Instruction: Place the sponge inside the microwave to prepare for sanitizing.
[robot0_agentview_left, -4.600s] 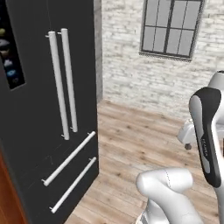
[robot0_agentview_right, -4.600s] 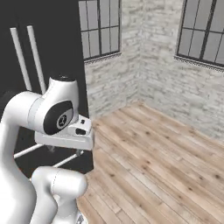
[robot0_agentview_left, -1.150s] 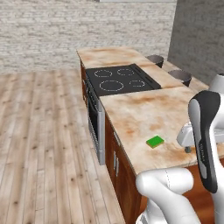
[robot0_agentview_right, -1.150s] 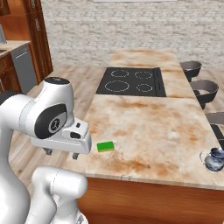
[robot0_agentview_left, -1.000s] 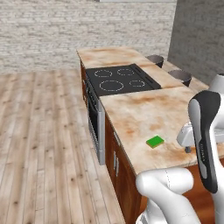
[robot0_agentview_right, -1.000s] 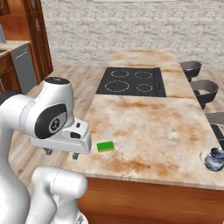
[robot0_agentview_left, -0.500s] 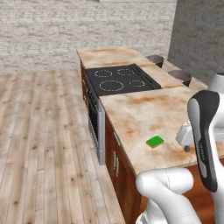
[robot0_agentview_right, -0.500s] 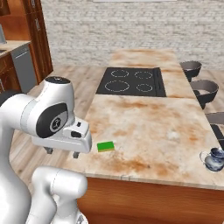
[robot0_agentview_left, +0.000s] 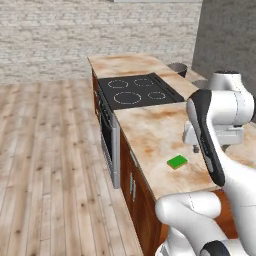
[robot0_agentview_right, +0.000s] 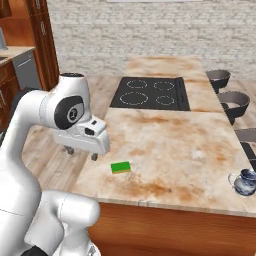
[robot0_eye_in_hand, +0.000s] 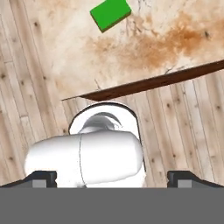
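Green sponge flat on marbled tabletop, near front edge, well short of black cooktop. End effector raised beside sponge, apart from it, fingers spread wide, holding nothing. Blue-and-white jug at far right.

No readable text, label or number anywhere.
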